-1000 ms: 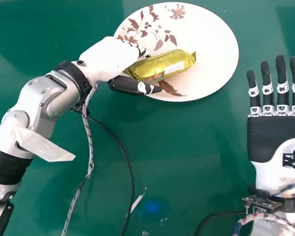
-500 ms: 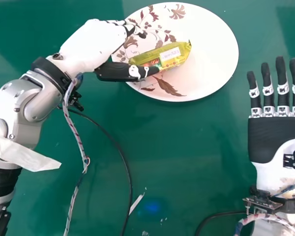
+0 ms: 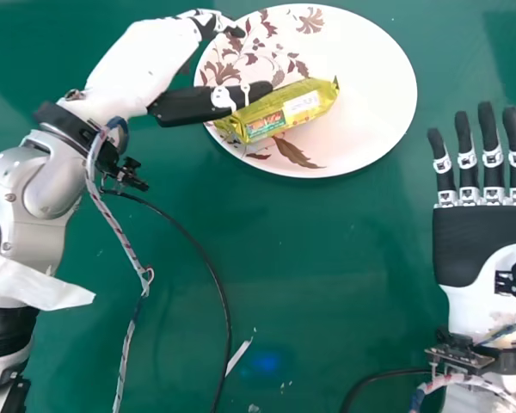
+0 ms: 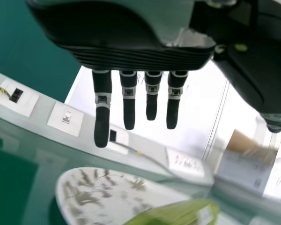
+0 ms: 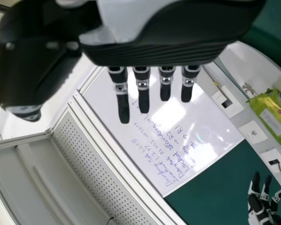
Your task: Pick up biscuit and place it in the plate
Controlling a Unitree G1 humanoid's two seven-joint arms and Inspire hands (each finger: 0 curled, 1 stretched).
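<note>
I find my left arm entering from the left of the head view, its hand [image 3: 146, 64] held at the plate's left edge, fingertips above the patterned rim. Its fingers [image 4: 102, 124] are straight, slightly apart from one another and clamped on nothing; the thumb [image 3: 189, 105] stands well away from them. The biscuit packet [image 3: 279, 112] lies aslant on the plate [image 3: 378, 77], on the near side of the thumb, whose tip overlaps its edge in the head view; contact I cannot confirm. The fingers are clear of it. My right hand [image 3: 482, 241] rests at the right side, palm up, fingers straight and slightly spread. The worktop [image 3: 327, 258] is green and carries a black cable [image 3: 198, 245] and a pale scrap [image 3: 239, 355]. Beyond it I note wall sockets [image 4: 65, 119] along a rail, a whiteboard [image 5: 157, 117] bearing handwriting, a perforated panel [image 5: 91, 147] and a cardboard box [image 4: 246, 143].
</note>
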